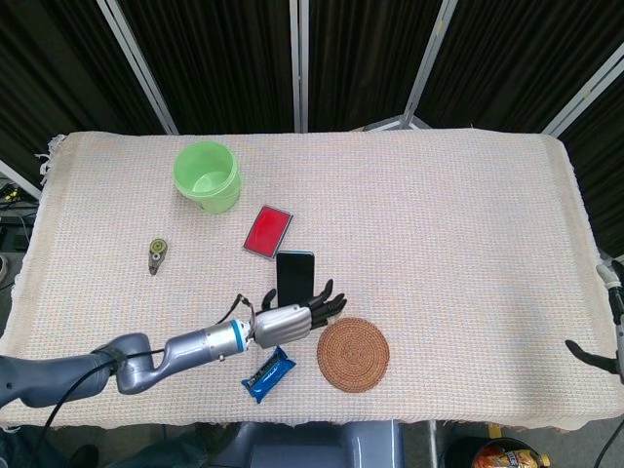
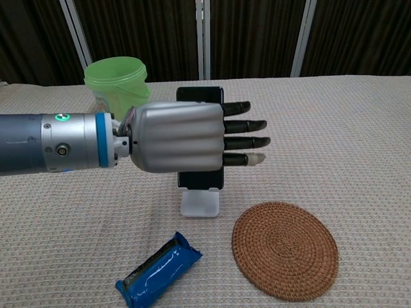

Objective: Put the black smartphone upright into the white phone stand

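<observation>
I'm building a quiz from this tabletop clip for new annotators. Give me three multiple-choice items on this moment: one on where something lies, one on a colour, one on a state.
1. Where does the blue snack bar lie?
A. inside the green bucket
B. on the cloth, left of the woven coaster
C. on top of the red case

2. What colour is the bucket?
A. green
B. orange
C. white

3. How is the left hand now?
A. fist closed round the smartphone
B. pressing flat on the coaster
C. fingers stretched out straight, holding nothing

Answers: 1 B, the bar rests on the cloth beside the woven coaster. 2 A, the bucket is light green. 3 C, the fingers extend past the black smartphone, which stands upright in the white phone stand.
</observation>
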{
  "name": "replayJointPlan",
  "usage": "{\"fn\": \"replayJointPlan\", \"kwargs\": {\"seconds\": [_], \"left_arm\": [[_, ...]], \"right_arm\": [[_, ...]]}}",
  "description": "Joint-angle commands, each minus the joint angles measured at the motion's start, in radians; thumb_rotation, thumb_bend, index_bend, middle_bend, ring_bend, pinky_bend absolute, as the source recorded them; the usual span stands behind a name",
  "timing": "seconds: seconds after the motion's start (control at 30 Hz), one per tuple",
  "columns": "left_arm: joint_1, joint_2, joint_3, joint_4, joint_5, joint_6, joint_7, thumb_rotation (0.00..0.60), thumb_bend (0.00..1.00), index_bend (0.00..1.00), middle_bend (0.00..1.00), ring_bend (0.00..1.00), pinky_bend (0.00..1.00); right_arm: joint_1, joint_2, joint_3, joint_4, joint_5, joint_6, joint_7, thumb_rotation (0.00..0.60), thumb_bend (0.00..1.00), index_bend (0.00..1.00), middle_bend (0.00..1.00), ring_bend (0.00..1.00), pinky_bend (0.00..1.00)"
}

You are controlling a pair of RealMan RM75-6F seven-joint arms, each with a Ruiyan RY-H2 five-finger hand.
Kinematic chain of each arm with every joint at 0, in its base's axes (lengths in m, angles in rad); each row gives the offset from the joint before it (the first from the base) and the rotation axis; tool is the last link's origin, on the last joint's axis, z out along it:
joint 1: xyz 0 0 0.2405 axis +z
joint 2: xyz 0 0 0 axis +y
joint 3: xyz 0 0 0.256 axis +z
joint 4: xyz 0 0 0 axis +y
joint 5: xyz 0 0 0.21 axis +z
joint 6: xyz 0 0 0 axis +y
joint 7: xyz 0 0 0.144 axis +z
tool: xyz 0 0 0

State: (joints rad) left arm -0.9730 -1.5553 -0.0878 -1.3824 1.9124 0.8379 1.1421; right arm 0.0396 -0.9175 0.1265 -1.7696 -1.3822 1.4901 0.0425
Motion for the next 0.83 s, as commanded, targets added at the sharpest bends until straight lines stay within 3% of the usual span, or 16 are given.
{"fn": "replayJointPlan", "kwargs": {"seconds": [0.03, 0.27, 0.37, 0.57, 0.83], "left_arm": [[0.059, 0.054, -0.045, -0.060, -0.051, 0.122, -0.072, 0.600, 0.00, 0.00, 0.00, 0.00, 0.09], [0.246, 0.163, -0.126, -0.206, -0.321, 0.299, -0.222, 0.600, 0.00, 0.00, 0.00, 0.00, 0.01], [0.341, 0.216, -0.133, -0.308, -0.434, 0.377, -0.316, 0.600, 0.00, 0.00, 0.00, 0.00, 0.00], [0.530, 0.351, -0.090, -0.475, -0.615, 0.492, -0.482, 0.600, 0.00, 0.00, 0.00, 0.00, 0.00], [0.643, 0.446, -0.007, -0.476, -0.592, 0.535, -0.668, 0.600, 0.00, 0.00, 0.00, 0.00, 0.00]], "right_arm": [[0.000, 0.001, -0.001, -0.001, -0.002, 0.000, 0.002, 0.600, 0.00, 0.00, 0.00, 0.00, 0.00], [0.000, 0.001, -0.005, -0.010, -0.019, 0.004, -0.001, 0.600, 0.00, 0.00, 0.00, 0.00, 0.00], [0.003, 0.000, -0.006, -0.015, -0.024, 0.002, -0.007, 0.600, 0.00, 0.00, 0.00, 0.00, 0.00], [0.012, -0.006, -0.009, -0.022, -0.033, -0.005, -0.021, 0.600, 0.00, 0.00, 0.00, 0.00, 0.00], [0.015, -0.009, -0.013, -0.034, -0.050, -0.001, -0.041, 0.600, 0.00, 0.00, 0.00, 0.00, 0.00]]}}
